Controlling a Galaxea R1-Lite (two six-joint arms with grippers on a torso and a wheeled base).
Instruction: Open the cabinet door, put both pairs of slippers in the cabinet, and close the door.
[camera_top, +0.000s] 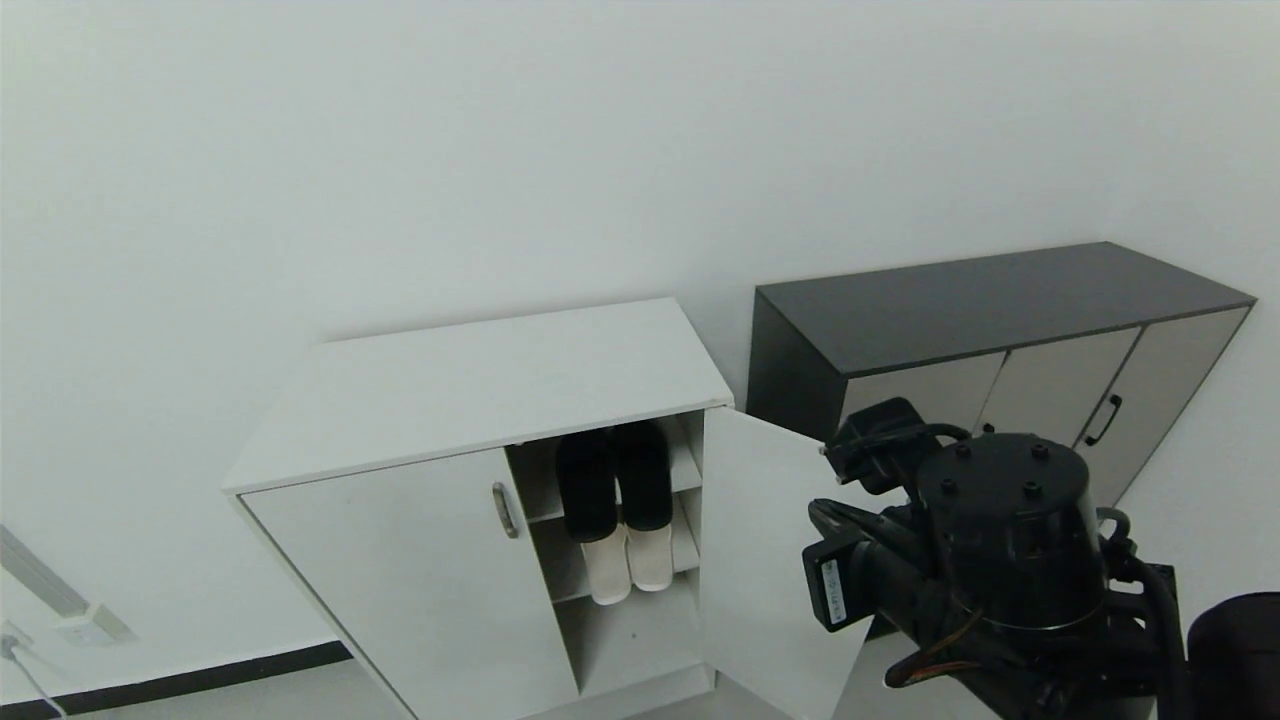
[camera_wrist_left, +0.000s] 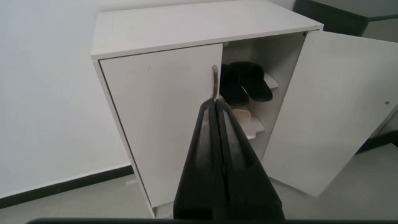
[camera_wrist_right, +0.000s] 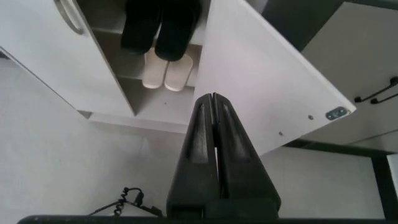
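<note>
Two pairs front-to-back: black slippers (camera_top: 612, 480), white slippers (camera_top: 628, 562).

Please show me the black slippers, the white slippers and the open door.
black slippers (camera_top: 587, 485): head view, left slipper's middle.
white slippers (camera_top: 608, 570): head view, left slipper's middle.
open door (camera_top: 760, 560): head view, panel's middle.

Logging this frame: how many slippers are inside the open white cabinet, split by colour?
Black slippers: 2
White slippers: 2
Total: 4
</note>
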